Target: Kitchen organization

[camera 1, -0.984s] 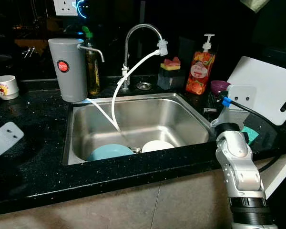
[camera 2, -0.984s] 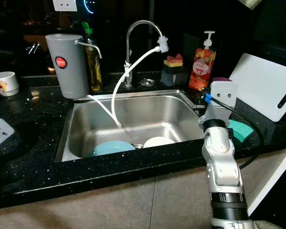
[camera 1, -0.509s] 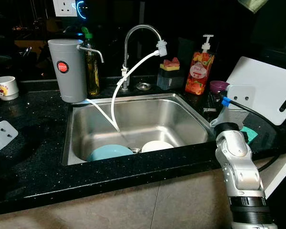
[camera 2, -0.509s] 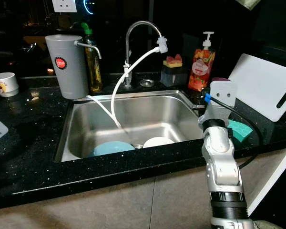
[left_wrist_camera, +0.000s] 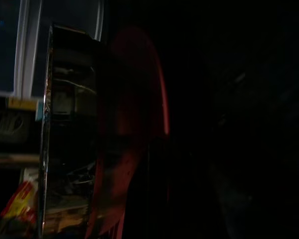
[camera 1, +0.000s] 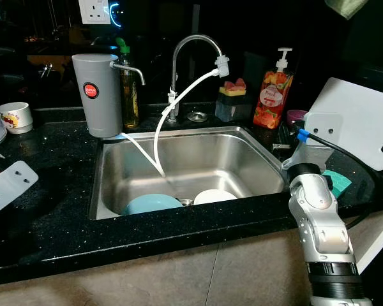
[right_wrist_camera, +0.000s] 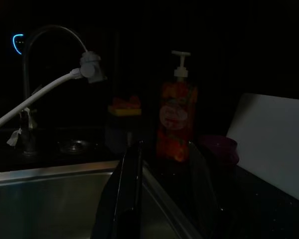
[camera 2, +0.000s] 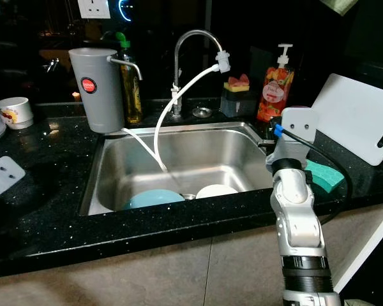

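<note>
Steel sink (camera 1: 255, 167): 1 blue bowl (camera 1: 152, 204), 1 white bowl (camera 1: 214, 196).

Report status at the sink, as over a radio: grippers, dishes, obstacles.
Right gripper open, empty, over the sink's right rim, aimed at the soap bottle. Left arm moving. Blue bowl and white bowl in sink. White hose hangs above them.

A sink (camera 1: 255, 150) is set into the counter (camera 1: 51, 217). Two bowls (camera 1: 152, 203) (camera 1: 214, 196) lie side by side in it. Behind it stands the tap (camera 1: 193, 48); left of the tap, a canister (camera 1: 97, 94) and bottle (camera 1: 129, 95); right, a soap dispenser (camera 1: 272, 99). A cutting board (camera 1: 360, 124) leans at far right.
</note>
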Tool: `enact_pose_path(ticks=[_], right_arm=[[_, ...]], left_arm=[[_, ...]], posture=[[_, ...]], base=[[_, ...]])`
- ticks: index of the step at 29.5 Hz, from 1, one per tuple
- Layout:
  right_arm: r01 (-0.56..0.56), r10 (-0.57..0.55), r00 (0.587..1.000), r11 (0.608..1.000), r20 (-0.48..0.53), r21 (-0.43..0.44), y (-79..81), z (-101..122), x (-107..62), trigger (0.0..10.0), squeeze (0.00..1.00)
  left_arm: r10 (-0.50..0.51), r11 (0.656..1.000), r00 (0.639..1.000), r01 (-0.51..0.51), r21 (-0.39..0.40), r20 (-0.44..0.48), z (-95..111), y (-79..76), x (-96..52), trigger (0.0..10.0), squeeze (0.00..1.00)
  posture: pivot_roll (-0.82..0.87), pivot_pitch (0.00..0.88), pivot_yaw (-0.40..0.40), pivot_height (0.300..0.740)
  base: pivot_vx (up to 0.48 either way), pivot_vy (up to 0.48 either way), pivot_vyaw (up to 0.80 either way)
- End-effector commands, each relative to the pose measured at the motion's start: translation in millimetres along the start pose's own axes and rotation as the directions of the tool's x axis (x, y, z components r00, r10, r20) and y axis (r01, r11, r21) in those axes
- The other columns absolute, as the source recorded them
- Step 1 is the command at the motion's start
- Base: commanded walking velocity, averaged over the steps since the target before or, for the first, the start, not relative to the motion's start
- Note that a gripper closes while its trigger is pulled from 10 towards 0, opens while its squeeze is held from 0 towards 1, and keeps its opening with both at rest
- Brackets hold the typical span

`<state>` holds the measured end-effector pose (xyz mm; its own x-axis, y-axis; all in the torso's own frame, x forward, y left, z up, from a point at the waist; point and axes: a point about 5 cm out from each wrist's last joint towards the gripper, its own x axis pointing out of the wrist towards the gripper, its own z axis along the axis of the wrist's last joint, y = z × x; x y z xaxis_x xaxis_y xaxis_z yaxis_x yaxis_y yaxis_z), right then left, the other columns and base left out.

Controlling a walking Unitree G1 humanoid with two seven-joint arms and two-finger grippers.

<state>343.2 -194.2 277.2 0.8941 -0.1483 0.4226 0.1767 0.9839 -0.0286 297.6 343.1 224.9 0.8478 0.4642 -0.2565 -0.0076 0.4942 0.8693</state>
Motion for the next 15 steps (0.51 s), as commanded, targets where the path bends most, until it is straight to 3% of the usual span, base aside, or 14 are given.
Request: enact_pose_path(ticks=[1, 2, 15], right_arm=[[0.012, -0.012, 1.000, 1.000, 0.008, 0.012, -3.1, 1.4, 0.9, 10.0, 0.00], [0.013, -0.013, 1.000, 1.000, 0.008, 0.012, -3.2, 1.4, 0.9, 10.0, 0.00], [0.013, -0.013, 1.000, 1.000, 0.014, 0.014, -3.1, 2.7, 1.1, 10.0, 0.00]], left_arm=[[-0.140, 0.990, 0.990, 0.141, -0.004, 0.017, 3.7, -32.0, 2.4, 10.0, 0.00], [-0.161, 0.987, 0.985, 0.161, 0.003, 0.065, 18.6, -38.6, -0.2, 10.0, 0.00], [-0.278, 0.960, 0.919, 0.274, 0.054, 0.281, 83.5, -66.0, -16.1, 10.0, 0.00]], posture=[[0.14, 0.049, -0.074, 0.740], [0.14, 0.049, -0.074, 0.740], [0.12, 0.037, -0.060, 0.740]], base=[[0.000, 0.000, 0.00], [0.000, 0.000, 0.00], [0.000, 0.000, 0.00]])
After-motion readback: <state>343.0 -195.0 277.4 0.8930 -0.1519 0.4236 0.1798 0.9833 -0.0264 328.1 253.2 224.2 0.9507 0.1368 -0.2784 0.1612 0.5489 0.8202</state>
